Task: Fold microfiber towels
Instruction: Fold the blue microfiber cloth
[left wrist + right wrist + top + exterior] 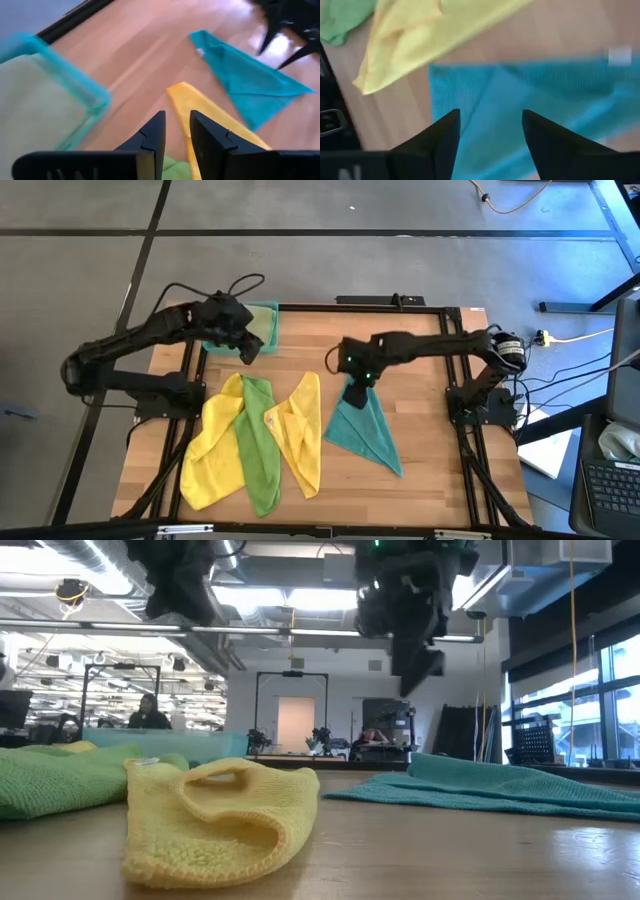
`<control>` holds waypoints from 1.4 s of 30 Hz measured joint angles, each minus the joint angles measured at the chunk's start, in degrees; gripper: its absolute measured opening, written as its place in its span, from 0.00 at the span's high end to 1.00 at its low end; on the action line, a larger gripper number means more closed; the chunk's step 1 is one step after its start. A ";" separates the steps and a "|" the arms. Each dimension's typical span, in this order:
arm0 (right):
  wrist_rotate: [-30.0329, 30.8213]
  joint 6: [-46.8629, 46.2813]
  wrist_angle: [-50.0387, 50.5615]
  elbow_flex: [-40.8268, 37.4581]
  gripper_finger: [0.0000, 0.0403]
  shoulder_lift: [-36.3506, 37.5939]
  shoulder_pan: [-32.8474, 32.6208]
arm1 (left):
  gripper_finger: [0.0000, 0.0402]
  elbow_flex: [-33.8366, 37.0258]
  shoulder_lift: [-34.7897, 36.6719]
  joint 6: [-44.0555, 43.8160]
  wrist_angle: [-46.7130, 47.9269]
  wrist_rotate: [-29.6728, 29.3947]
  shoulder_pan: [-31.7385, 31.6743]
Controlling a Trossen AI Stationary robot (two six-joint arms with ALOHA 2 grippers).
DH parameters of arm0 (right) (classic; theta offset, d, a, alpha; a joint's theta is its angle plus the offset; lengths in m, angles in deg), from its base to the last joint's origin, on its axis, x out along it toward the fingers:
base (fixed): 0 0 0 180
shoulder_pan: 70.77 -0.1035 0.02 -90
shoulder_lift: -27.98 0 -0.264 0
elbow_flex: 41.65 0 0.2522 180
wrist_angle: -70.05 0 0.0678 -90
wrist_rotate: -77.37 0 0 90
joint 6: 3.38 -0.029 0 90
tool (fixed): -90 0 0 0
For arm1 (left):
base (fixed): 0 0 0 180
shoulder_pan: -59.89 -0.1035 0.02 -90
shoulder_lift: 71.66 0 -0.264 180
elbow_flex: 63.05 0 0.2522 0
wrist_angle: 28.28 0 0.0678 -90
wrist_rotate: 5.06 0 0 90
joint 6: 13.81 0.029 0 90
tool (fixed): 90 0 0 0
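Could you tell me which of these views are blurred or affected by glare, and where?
Left wrist view: the teal tray edge is smeared, and glare whitens the table near the teal towel. Right wrist view: the teal towel's white tag is blurred. Low view: the near yellow towel looks soft; ceiling lights glare. High view: sharp throughout.

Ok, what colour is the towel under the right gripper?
Teal; the right gripper hangs over it. Clearest in the high view.

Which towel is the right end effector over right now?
The teal towel, lying alone on the table's right half. The right end effector hangs open over its far corner; the two yellow towels and the green one lie bunched to its left.
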State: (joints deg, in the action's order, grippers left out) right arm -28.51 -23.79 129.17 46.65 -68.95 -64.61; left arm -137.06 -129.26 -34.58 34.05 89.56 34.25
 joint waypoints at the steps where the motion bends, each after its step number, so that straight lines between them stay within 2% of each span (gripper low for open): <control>1: 2.47 0.76 -1.19 0.21 0.47 0.00 -1.24 | 0.80 0.00 0.00 -0.10 -0.70 -0.02 1.13; 5: 11.53 -2.65 -1.15 0.93 0.48 -1.63 -4.88 | 0.80 0.00 0.00 -0.10 -2.18 -2.27 4.68; 10: 12.07 -7.56 -0.90 0.99 0.48 -6.27 -7.79 | 0.80 0.00 0.65 0.19 -2.74 -4.14 6.87; 14: 12.29 -6.36 -1.66 2.86 0.48 -10.55 -11.60 | 0.80 0.00 1.27 -2.77 -3.53 -4.17 8.65; 18: 16.95 -4.95 -2.82 4.22 0.48 -14.28 -13.80 | 0.80 0.00 2.50 -4.61 -5.33 -4.49 10.81; 24: 18.34 -10.55 0.35 4.15 0.48 -19.58 -13.93 | 0.80 0.00 3.02 -4.25 -6.16 -8.44 13.05; 30: 19.20 -12.24 2.19 4.24 0.49 -19.54 -12.54 | 0.80 0.00 2.76 -5.45 -5.61 -9.11 13.53; 38: 18.53 -12.01 4.90 6.62 0.62 -18.40 -11.57 | 0.80 0.00 2.78 -6.00 -5.61 -10.58 15.21; 42: 20.39 -10.47 5.57 8.14 0.67 -18.36 -11.60 | 0.80 0.00 2.78 -6.14 -5.57 -11.69 16.09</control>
State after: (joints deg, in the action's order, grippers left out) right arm -8.12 -34.26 134.74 54.79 -87.31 -76.22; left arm -137.06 -126.48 -40.72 28.49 77.87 50.34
